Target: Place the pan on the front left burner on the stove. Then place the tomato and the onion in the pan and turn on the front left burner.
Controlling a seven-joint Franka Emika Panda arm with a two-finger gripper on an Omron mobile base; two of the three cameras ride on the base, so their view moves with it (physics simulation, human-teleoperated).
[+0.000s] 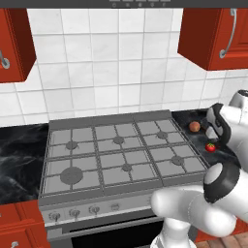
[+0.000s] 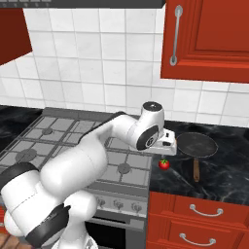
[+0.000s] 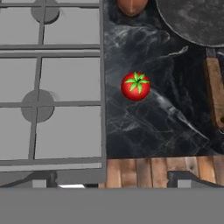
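The stove [image 1: 104,119] spans the left base view, its front left burner [image 1: 71,175] bare under the grate. On the black counter to its right lie the onion [image 1: 194,126] and the tomato [image 1: 210,147]. Further right sits the pan [image 2: 196,144], its wooden handle [image 2: 196,170] pointing toward the counter's front. My gripper [image 3: 114,178] hangs open and empty above the counter's front edge, just right of the stove. In the hand view the tomato [image 3: 135,86] is a little ahead of the fingertips, the onion [image 3: 132,5] and the pan [image 3: 197,19] beyond it.
Small round knobs [image 1: 73,212] line the stove's front panel. Red wall cabinets [image 2: 209,39] hang above the counter, well over the arm. Red drawers [image 2: 199,214] sit under the counter right of the stove. A white tiled wall [image 1: 111,58] stands behind.
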